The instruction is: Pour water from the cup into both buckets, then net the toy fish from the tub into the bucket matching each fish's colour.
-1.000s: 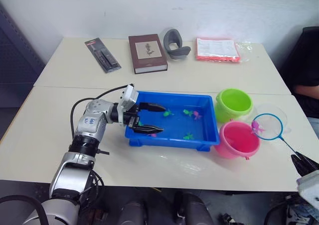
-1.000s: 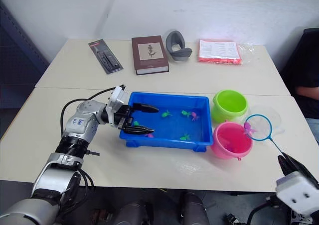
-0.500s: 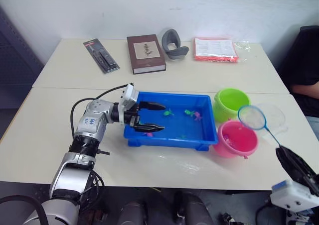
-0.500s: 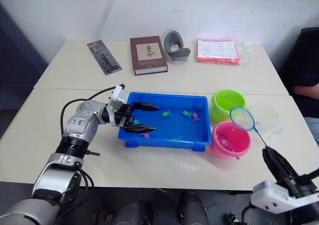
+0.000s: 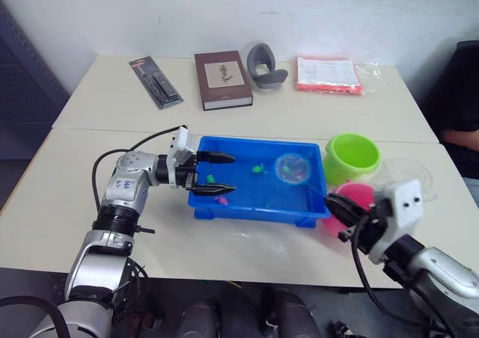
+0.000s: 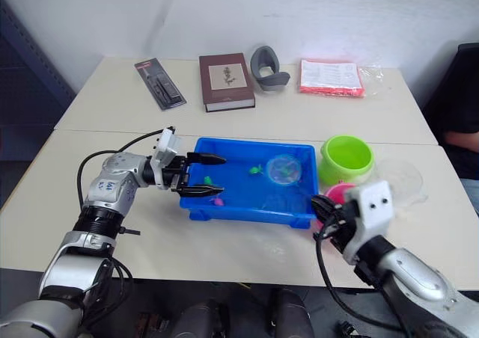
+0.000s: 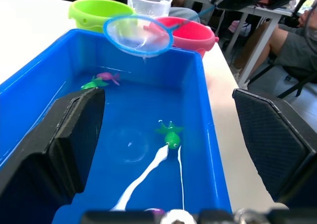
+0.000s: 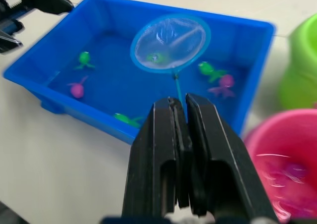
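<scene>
Blue-rimmed net (image 8: 170, 43) now hangs over the tub's (image 5: 224, 206) far right, swung in from the buckets; right gripper (image 8: 180, 116) pinches its stick, left gripper (image 5: 217, 174) gapes.

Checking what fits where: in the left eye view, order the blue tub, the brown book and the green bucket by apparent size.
1. blue tub
2. brown book
3. green bucket
Book sits farther away, so its lead is uncertain.

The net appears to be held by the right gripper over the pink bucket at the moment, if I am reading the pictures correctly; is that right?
Not quite. The right gripper does hold the net, its jaws closed on the handle, but the hoop hangs over the blue tub, not the pink bucket. The right wrist view shows this best.
</scene>
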Motion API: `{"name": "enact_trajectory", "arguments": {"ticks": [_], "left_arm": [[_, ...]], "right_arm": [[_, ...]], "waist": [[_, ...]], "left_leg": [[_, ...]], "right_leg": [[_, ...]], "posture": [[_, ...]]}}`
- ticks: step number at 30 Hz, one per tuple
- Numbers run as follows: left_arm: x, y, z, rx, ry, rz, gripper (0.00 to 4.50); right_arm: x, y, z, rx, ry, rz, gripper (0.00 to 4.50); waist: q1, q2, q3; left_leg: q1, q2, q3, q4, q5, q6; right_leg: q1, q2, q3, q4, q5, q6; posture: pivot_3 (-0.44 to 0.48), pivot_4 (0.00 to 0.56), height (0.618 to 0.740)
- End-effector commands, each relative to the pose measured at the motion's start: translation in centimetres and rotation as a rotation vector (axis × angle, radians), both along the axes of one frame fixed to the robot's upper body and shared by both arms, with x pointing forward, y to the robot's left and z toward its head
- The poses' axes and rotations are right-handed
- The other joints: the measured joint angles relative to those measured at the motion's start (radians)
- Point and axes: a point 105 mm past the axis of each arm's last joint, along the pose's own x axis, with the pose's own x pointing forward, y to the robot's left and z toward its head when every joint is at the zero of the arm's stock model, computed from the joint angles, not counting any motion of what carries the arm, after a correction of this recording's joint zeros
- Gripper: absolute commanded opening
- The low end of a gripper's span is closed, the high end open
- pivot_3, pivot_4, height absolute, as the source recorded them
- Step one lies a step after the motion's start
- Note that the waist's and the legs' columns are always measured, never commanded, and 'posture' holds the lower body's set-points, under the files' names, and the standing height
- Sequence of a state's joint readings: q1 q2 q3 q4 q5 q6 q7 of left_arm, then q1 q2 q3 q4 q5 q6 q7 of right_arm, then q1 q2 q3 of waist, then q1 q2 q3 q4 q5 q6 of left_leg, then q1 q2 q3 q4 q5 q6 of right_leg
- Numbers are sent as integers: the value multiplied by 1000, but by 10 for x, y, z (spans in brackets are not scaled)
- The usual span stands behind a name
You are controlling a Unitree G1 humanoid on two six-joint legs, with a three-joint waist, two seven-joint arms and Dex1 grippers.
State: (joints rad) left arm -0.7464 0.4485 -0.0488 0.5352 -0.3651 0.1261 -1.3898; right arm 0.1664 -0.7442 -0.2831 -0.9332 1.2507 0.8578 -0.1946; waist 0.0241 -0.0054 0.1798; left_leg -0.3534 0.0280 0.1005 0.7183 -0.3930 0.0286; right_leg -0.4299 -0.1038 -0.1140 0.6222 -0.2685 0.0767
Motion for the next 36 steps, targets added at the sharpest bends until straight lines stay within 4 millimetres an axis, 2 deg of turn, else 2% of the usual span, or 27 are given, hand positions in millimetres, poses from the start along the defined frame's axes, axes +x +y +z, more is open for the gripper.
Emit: {"name": "enact_trajectory", "arguments": {"ticks": [1,6,9,16,28,36], "left_arm": [[3,5,8,-5,-39,17,4437],[4,4,8,-8,-48,25,4437],[5,4,8,-10,-52,29,4437],[4,6,5,-15,-55,37,4437],[1,10,0,-20,-67,47,4437],[-1,7,5,-23,-76,43,4437]], "right_arm": [[-4,8,-11,44,183,23,0],[17,4,-9,83,295,-54,0],[24,2,-6,90,337,-99,0],[25,-4,-14,65,431,-157,0],[38,-20,-15,-8,424,-279,0],[42,-16,-16,-68,411,-267,0]], "waist": [[-1,0,0],[-3,0,0],[-2,0,0],[-1,0,0],[-1,0,0],[0,0,0]], "left_leg": [[0,0,0,0,0,0],[-1,-1,1,0,0,1],[-1,0,1,0,0,1],[-3,0,-1,0,0,1],[-4,1,-1,0,0,1],[-6,0,-3,0,0,1]], "right_leg": [[0,0,-1,0,0,0],[0,1,-1,-2,1,2],[0,1,-2,-1,1,2],[0,1,-4,-4,2,3],[0,-3,-5,-5,2,3],[0,-5,-7,-6,2,3]], "posture": [[0,150,740],[0,150,740],[0,150,740],[0,150,740],[0,150,740],[0,150,740]]}}
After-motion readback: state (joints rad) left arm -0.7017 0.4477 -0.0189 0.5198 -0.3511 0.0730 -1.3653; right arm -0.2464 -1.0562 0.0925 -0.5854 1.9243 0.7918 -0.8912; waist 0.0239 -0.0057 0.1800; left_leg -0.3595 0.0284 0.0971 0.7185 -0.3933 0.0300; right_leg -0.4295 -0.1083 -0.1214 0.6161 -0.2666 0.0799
